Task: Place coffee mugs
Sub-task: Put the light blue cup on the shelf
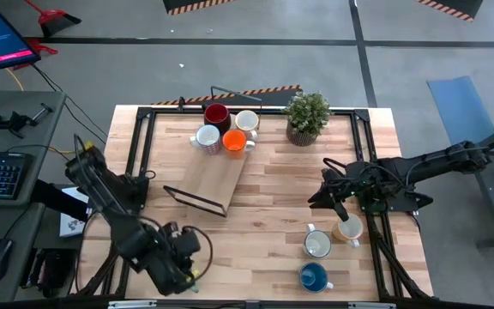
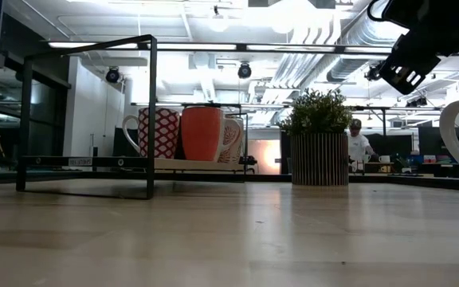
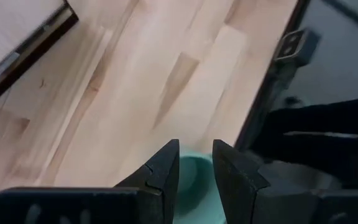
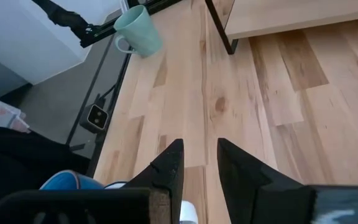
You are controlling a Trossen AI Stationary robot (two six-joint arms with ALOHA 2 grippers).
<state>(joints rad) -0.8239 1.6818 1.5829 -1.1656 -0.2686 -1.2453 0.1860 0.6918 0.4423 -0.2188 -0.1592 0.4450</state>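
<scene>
- Left tool [image 3: 196, 163] at lower left, above teal mug's rim.
- Right tool [image 1: 328, 196] spread, centre right.
- Next we carry teal toward rack [image 1: 213, 180].

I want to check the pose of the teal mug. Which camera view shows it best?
The right wrist view: the teal mug shows whole there, tilted, with its handle, near the edge of the table. The left wrist view shows only a part of its rim. In the high and low views I cannot make it out.
</scene>
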